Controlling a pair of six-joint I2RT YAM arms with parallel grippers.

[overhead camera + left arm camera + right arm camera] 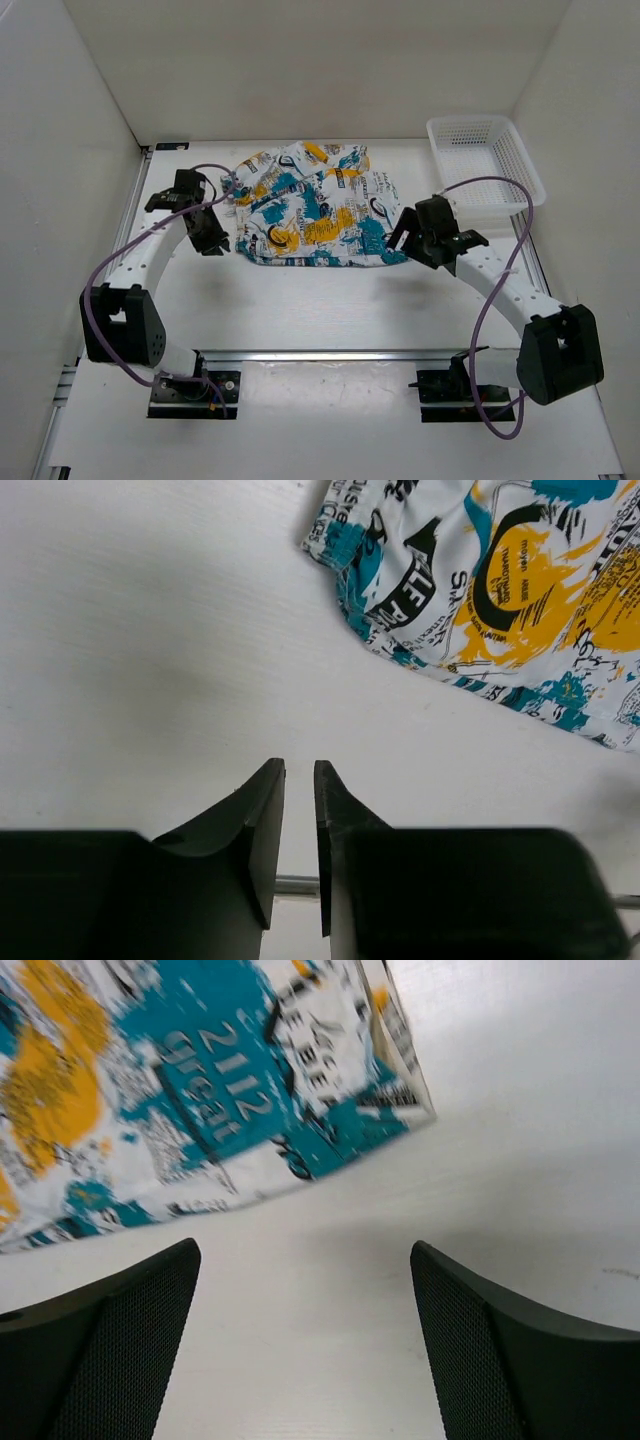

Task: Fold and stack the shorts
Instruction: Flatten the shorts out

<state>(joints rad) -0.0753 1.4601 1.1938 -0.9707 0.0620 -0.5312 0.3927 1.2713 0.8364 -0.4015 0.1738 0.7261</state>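
The left arm (148, 257) and right arm (506, 286) are white tubular links joined by chunky black housings, each trailing a looping purple cable (474, 335). Black base plates (228, 384) anchor them; the jaws are black, the right pair finely dotted inside

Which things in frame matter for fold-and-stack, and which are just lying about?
In the job:
- soft white fabric shorts with teal, yellow and black print, lying on the table between the arms
- left end effector and right end effector, both off the fabric

Lying about:
- white plastic mesh basket, far right corner
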